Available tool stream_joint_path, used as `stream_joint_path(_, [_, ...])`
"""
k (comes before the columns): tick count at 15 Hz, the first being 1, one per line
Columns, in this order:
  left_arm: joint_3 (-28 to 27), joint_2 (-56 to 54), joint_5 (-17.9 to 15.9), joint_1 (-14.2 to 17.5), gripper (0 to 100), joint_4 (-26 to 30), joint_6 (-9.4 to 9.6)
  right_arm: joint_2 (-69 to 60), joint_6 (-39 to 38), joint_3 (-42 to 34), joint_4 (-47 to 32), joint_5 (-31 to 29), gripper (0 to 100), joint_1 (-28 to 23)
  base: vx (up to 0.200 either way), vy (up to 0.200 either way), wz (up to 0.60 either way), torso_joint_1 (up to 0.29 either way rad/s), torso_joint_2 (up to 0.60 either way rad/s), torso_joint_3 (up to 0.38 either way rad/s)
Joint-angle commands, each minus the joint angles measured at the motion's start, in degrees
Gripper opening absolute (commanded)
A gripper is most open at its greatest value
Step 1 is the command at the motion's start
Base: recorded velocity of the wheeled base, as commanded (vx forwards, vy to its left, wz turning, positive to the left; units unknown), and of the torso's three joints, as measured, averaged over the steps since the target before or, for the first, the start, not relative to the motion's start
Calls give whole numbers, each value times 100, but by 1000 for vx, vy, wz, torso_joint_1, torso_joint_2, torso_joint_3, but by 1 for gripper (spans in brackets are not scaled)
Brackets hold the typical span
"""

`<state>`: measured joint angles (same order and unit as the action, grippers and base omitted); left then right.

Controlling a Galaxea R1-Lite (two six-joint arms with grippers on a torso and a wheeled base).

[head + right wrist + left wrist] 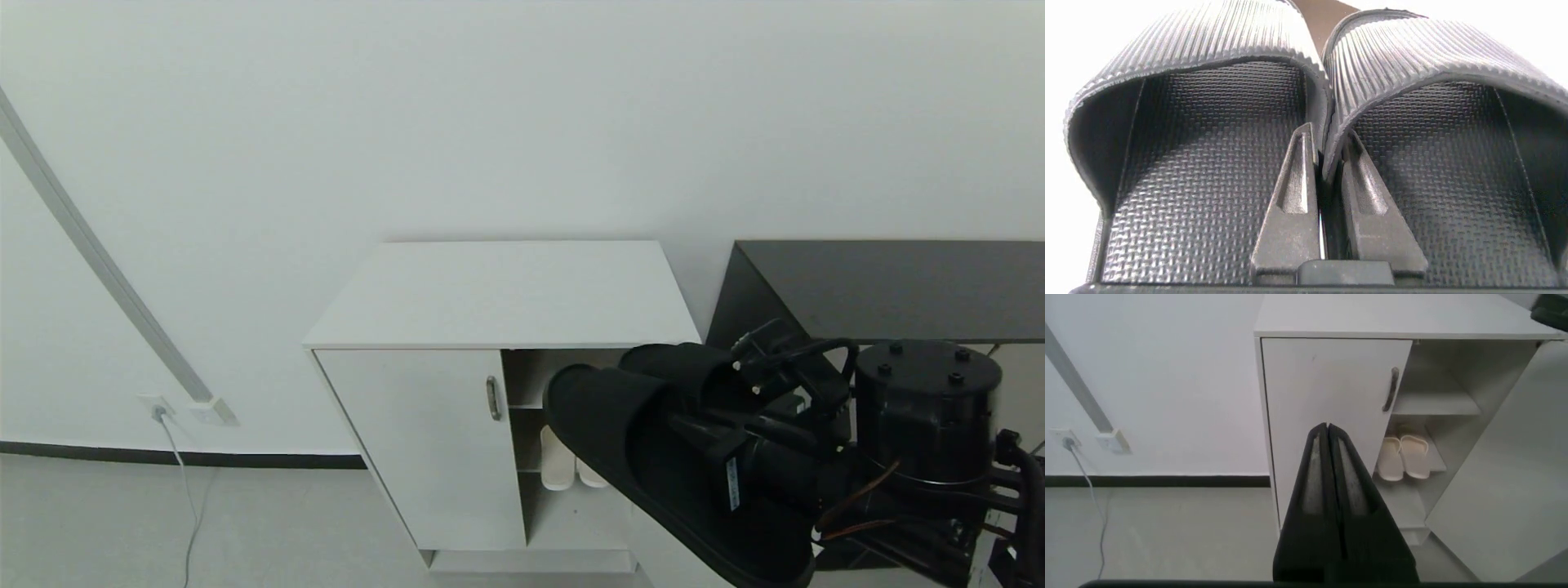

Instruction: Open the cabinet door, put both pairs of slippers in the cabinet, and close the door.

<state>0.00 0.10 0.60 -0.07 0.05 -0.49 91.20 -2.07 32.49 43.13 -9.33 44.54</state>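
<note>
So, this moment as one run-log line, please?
white cabinet: right door open | white slippers: on shelf inside | black ribbed slippers: in right gripper | left gripper: shut, empty

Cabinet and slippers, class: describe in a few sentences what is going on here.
The right gripper holds a pair of black slippers, pinched together, in front of the white cabinet, which has one door standing open. A pair of white slippers already sits on a shelf inside. The left gripper is shut and empty, pointing at the cabinet.
</note>
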Motion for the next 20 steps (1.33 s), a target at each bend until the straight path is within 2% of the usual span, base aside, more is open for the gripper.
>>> stream_joint_path(1, [0,-1,2,-1,0,4,-4,3,-4,-14,-6,1,0,2,0,0,0,-134,295,159])
stream_joint_path(9, [0,-1,2,-1,0,4,-4,21,5,-23,-6,10,0,2,0,0,0,-5,21,9])
stream_joint_path(14, [0,-1,19,-1,0,4,-13,30,-4,-23,2,19,0,2,0,200,0,1,1,5])
stream_joint_path(20, [0,-1,37,-1,0,4,-22,56,5,-23,-6,27,0,10,0,0,0,0,0,0])
